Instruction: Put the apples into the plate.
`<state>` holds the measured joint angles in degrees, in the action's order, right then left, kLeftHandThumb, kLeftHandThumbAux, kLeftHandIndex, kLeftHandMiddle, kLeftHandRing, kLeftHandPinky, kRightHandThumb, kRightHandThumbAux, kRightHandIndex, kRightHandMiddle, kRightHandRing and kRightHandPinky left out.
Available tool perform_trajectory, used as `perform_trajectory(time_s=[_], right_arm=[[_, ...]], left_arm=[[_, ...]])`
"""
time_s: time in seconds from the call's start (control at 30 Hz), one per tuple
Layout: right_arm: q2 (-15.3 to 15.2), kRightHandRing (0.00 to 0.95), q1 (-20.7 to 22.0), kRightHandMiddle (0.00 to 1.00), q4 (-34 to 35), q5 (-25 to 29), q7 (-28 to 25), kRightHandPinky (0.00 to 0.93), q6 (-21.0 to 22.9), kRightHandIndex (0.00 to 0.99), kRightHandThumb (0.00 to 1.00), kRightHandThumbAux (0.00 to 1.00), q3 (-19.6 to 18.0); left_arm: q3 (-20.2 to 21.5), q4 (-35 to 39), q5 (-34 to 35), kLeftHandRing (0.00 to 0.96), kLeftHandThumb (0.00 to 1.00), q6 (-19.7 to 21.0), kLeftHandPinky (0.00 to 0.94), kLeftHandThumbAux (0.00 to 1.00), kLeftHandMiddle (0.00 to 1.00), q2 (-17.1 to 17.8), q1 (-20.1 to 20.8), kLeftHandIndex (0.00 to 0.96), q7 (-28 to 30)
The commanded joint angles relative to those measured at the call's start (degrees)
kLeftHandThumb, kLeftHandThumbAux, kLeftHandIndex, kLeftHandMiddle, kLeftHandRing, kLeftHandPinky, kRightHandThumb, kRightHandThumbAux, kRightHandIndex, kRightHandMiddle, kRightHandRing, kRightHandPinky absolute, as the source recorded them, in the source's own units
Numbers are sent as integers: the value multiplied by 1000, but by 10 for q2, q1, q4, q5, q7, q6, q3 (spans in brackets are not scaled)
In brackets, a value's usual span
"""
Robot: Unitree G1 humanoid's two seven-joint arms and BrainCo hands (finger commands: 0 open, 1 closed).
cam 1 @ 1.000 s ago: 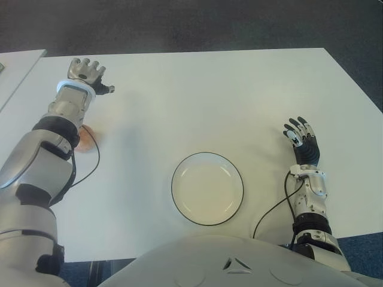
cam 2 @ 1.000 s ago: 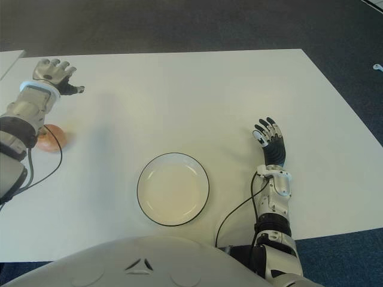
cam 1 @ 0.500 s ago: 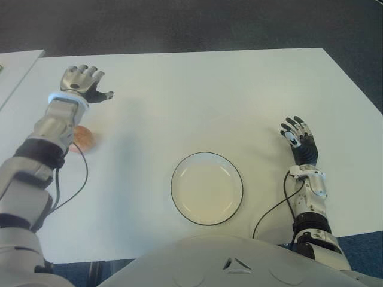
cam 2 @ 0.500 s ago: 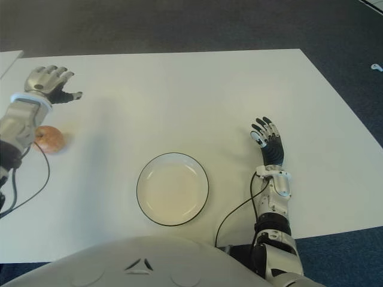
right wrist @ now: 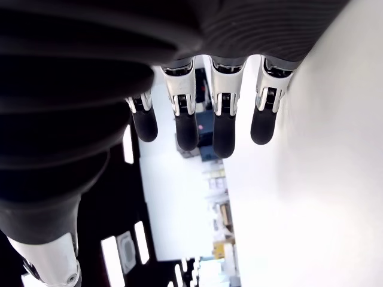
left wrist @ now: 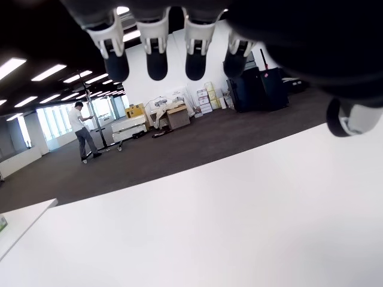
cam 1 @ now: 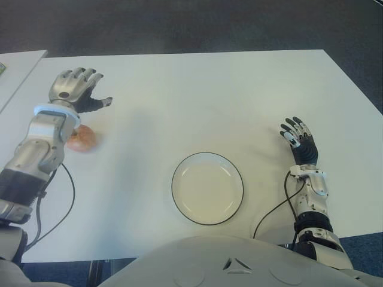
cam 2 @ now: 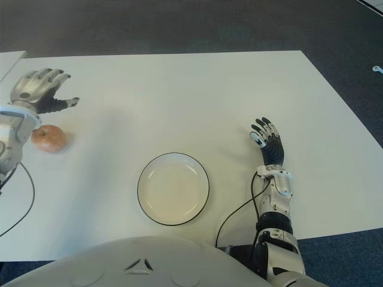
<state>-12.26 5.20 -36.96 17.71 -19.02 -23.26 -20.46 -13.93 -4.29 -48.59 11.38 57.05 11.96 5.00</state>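
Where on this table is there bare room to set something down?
Nearly everywhere: the wide stretch of table between the left robot hand and right robot hand, beyond the plate. Tightest spot is by the apple, beside the left arm.

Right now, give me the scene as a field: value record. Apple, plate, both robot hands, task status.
apple: one visible, on the white table, far left, apart from the plate
plate: white with dark rim, near centre, holds nothing
left robot hand: open, fingers spread, holding nothing, just beyond the apple
right robot hand: open, idle, right of the plate
task status: apple not yet grasped, not in plate
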Motion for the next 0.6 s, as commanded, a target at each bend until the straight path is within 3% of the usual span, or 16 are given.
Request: perform_trajectory(time_s=[0.03,0.13,0.27,0.6], right_arm=[[8,169,-23,169,-33,-1,12,173,45,132,208,714,1],[8,165,-65,165,60,-27,55,177,92,125,206,717,17],[7,182,-55,181,52,-37,82,199,100,120,202,726,18],[8,210,-64,210,95,-35,104,222,130,119,227,703,24]], left_arm=[[25,24,7,0,226,-6,0,240,0,6,-52,14,17],[46,49,6,0,226,0,0,238,0,6,-96,13,16],[73,78,3,0,232,4,0,238,0,2,-148,13,13],[115,114,-5,0,238,9,0,239,0,-1,-199,19,17]])
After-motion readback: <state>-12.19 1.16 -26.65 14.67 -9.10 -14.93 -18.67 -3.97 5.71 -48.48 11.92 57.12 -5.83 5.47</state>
